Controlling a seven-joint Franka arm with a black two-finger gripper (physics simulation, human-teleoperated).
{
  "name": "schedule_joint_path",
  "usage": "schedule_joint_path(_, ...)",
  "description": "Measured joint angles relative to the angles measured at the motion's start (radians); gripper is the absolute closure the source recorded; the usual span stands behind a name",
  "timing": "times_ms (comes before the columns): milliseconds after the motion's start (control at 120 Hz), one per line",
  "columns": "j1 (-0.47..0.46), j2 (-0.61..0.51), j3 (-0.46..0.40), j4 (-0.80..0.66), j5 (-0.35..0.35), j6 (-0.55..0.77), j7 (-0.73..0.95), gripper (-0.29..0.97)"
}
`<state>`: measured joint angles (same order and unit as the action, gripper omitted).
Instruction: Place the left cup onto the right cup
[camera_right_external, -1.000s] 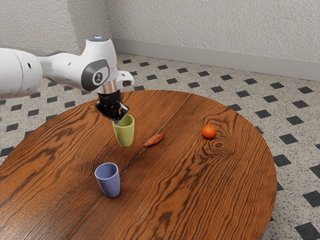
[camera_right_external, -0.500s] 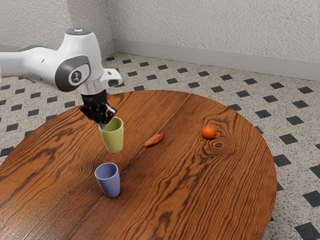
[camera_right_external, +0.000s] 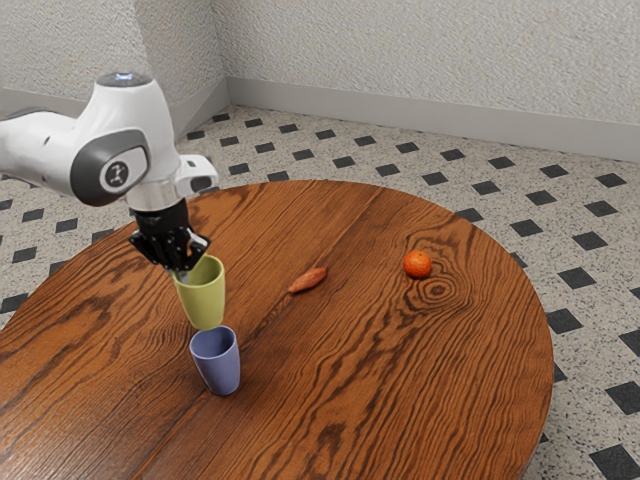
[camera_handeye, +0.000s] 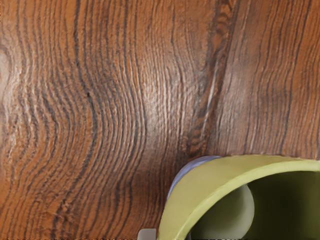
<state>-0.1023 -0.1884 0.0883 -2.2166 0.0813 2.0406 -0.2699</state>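
Observation:
My gripper (camera_right_external: 180, 264) is shut on the rim of a green cup (camera_right_external: 203, 293), which hangs slightly tilted in the air. A blue cup (camera_right_external: 217, 359) stands upright on the round wooden table (camera_right_external: 400, 380), just below the green cup and a little toward the exterior view's right. The green cup's base is close above the blue cup's rim. In the wrist view the green cup (camera_handeye: 220, 185) looms large under my hand, with a sliver of the blue cup's rim (camera_handeye: 187, 167) showing just beside it.
A small carrot (camera_right_external: 307, 279) lies on the table toward the middle. An orange (camera_right_external: 418, 264) rests farther to the exterior view's right. A checkered floor surrounds the table.
My arm has carried the green cup toward the exterior view's left and lower, from near the carrot to just above the blue cup. The blue cup, carrot and orange have stayed put.

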Motion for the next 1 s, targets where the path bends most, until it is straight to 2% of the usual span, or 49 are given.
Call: schedule_joint_path(1000,-0.02,0.079,0.002,-0.029,0.0,0.066,-0.102,0.78)
